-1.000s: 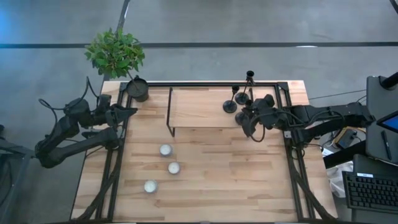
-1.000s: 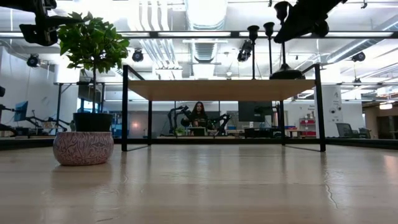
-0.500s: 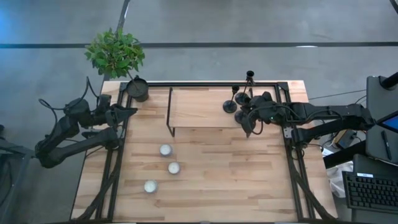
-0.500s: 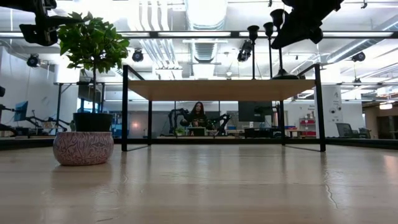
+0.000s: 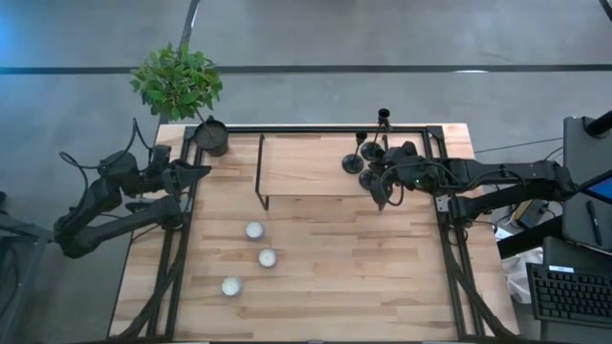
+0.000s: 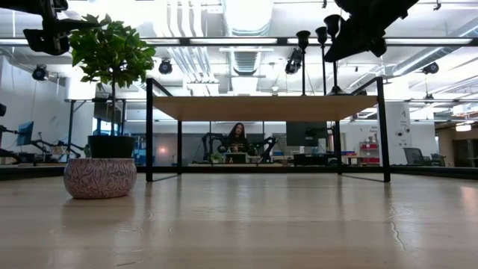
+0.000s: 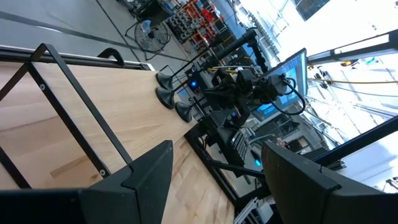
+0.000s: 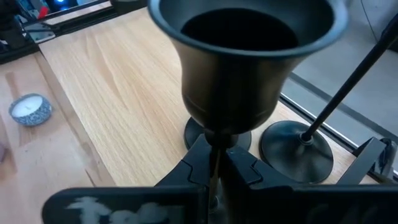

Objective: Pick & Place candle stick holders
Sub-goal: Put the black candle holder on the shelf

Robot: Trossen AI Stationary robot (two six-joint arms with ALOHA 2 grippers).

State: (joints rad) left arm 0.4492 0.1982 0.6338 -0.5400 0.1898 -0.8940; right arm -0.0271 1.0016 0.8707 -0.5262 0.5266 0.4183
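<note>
From above, the right gripper [image 5: 381,183] hangs over the raised shelf's [image 5: 306,167] right end, beside two candle stick holders [image 5: 361,158] standing there. At tabletop level, thin stems rise off the shelf. In the right wrist view, its fingers [image 8: 239,168] pinch a third holder's [image 8: 239,59] slim stem: rigid, likely top-heavy, best held low. The left gripper [image 5: 196,172] waits, half open, empty.

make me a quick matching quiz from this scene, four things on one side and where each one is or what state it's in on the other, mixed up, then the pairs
Things:
1. right gripper
2. left gripper
3. potted plant
4. three tea lights

Places or states:
A. on the bare table in front of the shelf
B. at the table's far left corner
C. shut on a candle stick holder stem over the shelf
D. waiting at the table's left edge, holding nothing

Pairs: 1-C, 2-D, 3-B, 4-A
</note>
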